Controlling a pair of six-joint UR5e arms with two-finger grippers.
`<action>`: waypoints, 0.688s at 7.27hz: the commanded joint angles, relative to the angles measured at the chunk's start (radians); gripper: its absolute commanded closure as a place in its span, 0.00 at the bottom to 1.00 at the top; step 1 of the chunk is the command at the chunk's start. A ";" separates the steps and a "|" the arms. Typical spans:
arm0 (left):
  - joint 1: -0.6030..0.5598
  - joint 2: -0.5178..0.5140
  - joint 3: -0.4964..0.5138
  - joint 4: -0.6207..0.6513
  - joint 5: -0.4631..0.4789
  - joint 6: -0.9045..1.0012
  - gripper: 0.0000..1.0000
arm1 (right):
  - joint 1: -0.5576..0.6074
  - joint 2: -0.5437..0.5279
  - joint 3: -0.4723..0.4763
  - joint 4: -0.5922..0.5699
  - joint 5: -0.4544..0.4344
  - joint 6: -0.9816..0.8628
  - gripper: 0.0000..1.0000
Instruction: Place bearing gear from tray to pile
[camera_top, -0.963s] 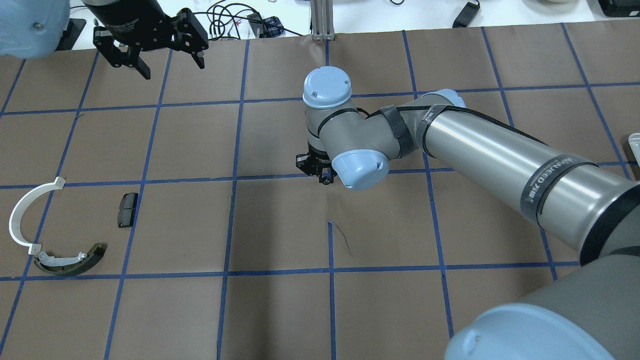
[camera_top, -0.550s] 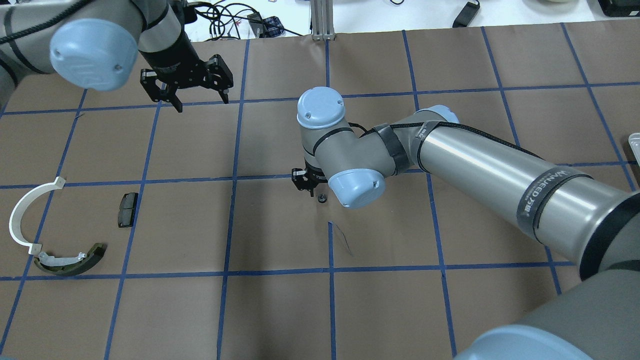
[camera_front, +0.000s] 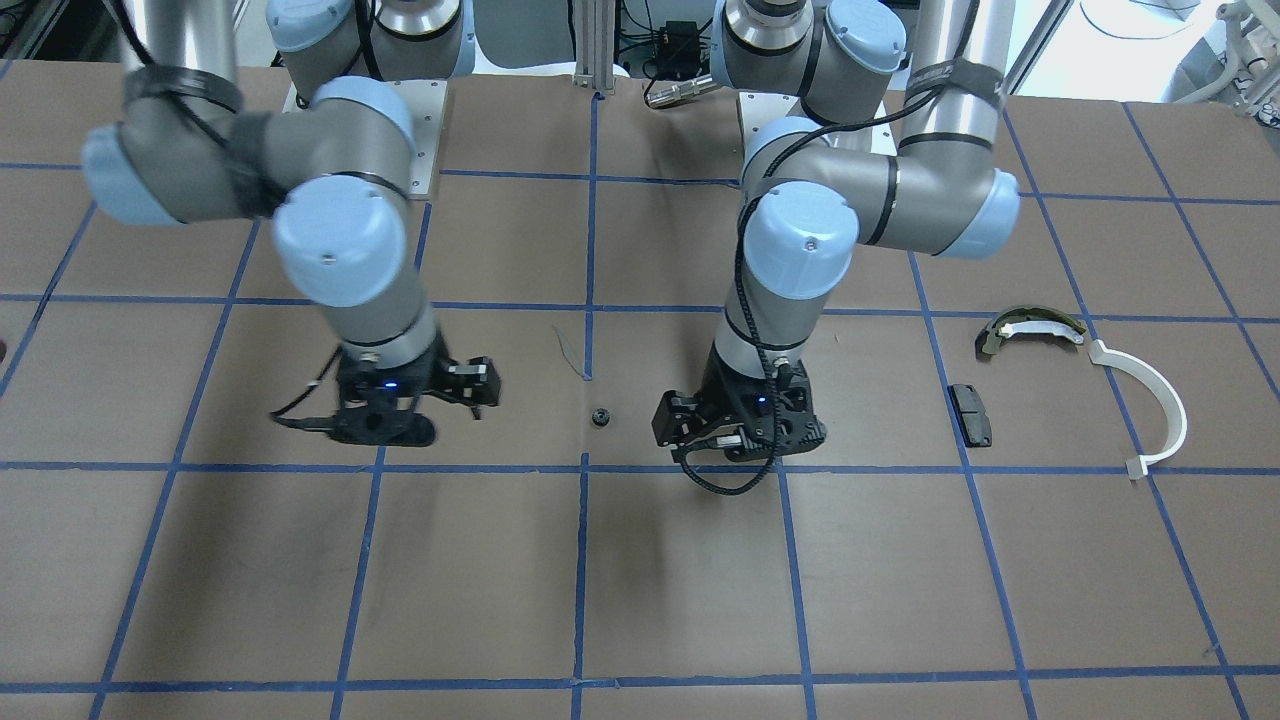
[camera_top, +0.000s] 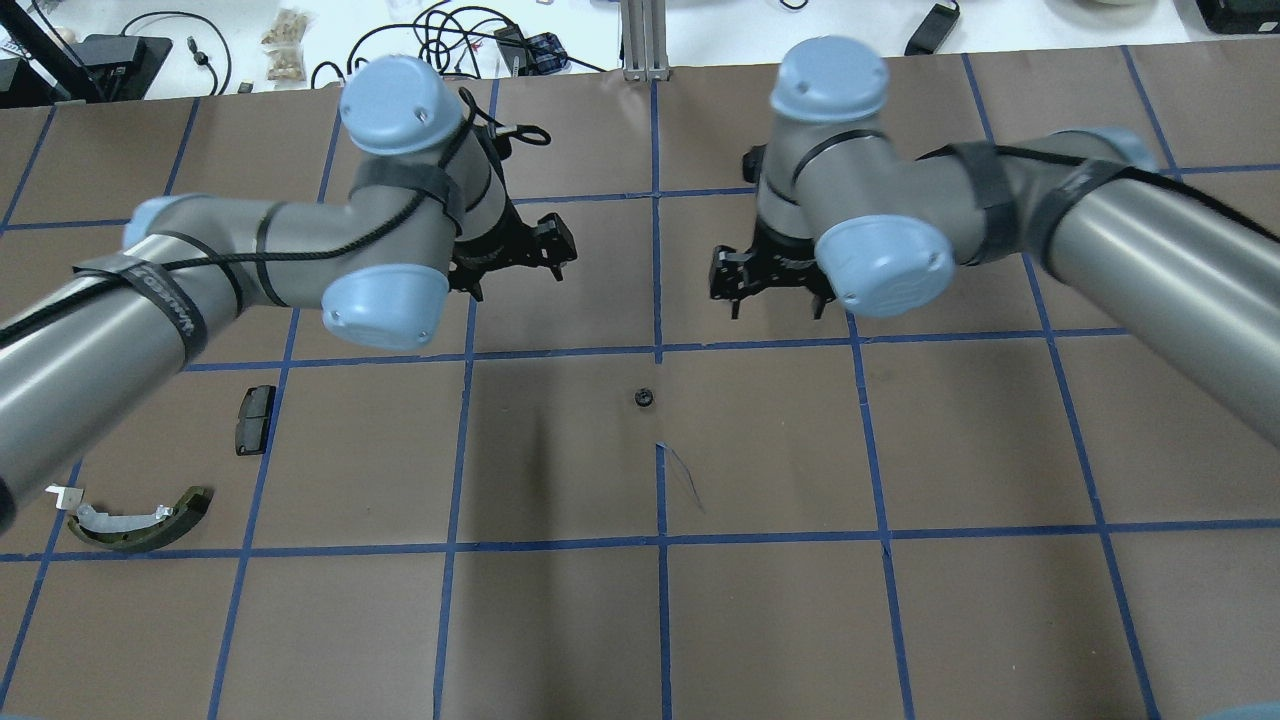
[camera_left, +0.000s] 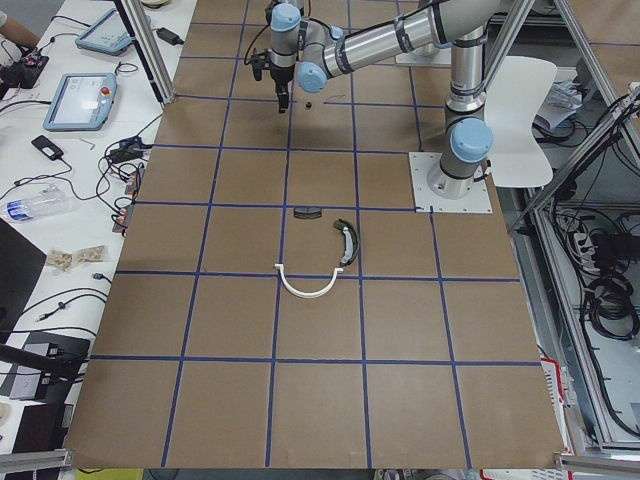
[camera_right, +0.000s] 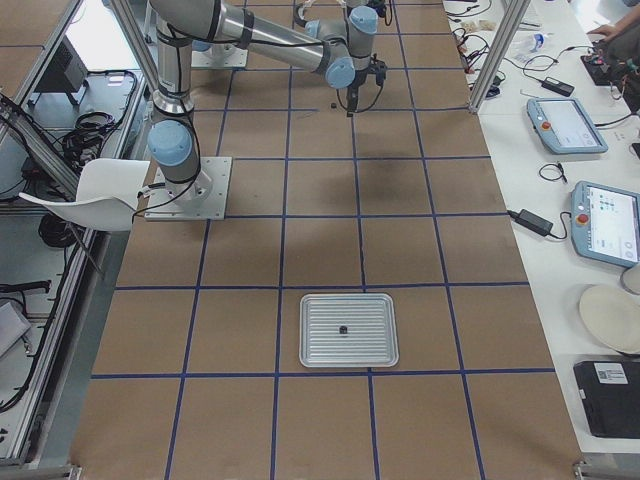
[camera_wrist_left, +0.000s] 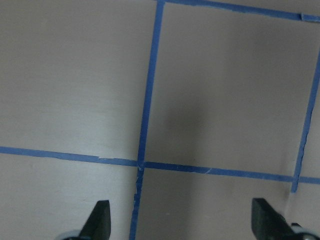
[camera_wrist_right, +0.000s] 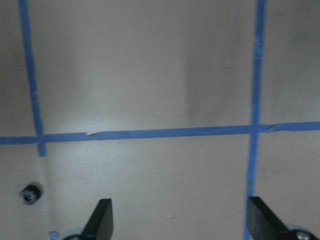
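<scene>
Gaping empty, left end effector (camera_top: 515, 275) and right end effector (camera_top: 775, 300) flank bearing gear (camera_top: 644, 398) on blue-gridded paper (camera_top: 980, 450).

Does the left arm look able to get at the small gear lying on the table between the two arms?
Probably yes. The bearing gear lies alone on the table with nothing around it. The left gripper hangs open nearby, and the right gripper stands off to the gear's other side.

Light: was bright and even, from overhead.
Shadows: soft dark bands lay on the table (camera_top: 980, 620) at centre.
Blur: wrist views were soft; right arm (camera_front: 180, 170) smeared, front view's upper left.
</scene>
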 joint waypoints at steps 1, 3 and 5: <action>-0.167 -0.055 -0.032 0.085 0.077 -0.166 0.00 | -0.264 -0.070 0.000 0.078 0.000 -0.205 0.06; -0.217 -0.096 -0.032 0.084 0.082 -0.176 0.00 | -0.482 -0.075 -0.001 0.081 -0.022 -0.391 0.06; -0.247 -0.128 -0.035 0.076 0.079 -0.157 0.00 | -0.643 -0.073 -0.003 0.068 -0.078 -0.599 0.07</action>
